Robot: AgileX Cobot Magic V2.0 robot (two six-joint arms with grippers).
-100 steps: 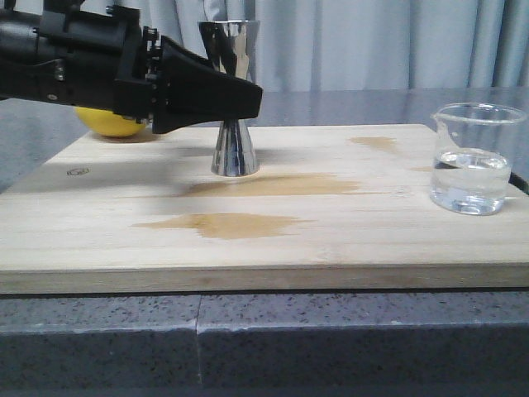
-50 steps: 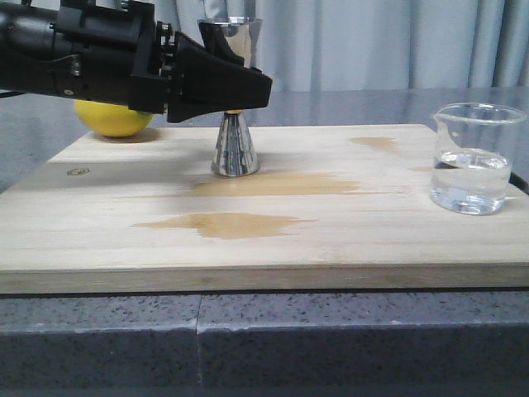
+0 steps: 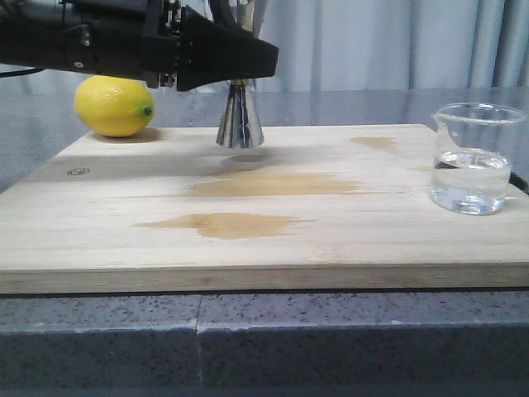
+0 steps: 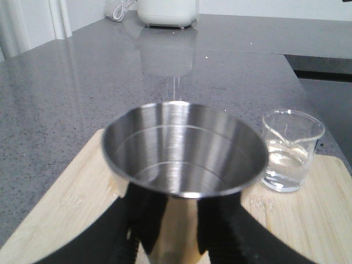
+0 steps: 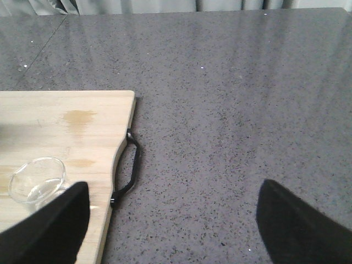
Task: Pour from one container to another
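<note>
Count: one jigger, one beaker, one lemon, one wooden board, two end effectors.

Left end effector, upper left of the front view, is clenched on the jigger at its waist; the jigger's base hangs clear above the board, a soft shadow beneath it. Upright as far as can be seen. Right end effector shows only as two dark fingers spread wide at the lower corners of the right wrist view, nothing between them, over bare surface.

Beaker stands at right of the front view, near the board's right edge, about half full of clear liquid, well apart from the jigger. Lemon rests at the board's far left corner.

Surface: grey speckled stone, a seam at lower centre. Board is pale with several tan patches. Pale curtains behind.

Left wrist view alone shows down into the jigger's upper cup: seemingly dry, ringed lines inside. It also shows a white appliance at top centre. Right wrist view shows the board's black side handle.
</note>
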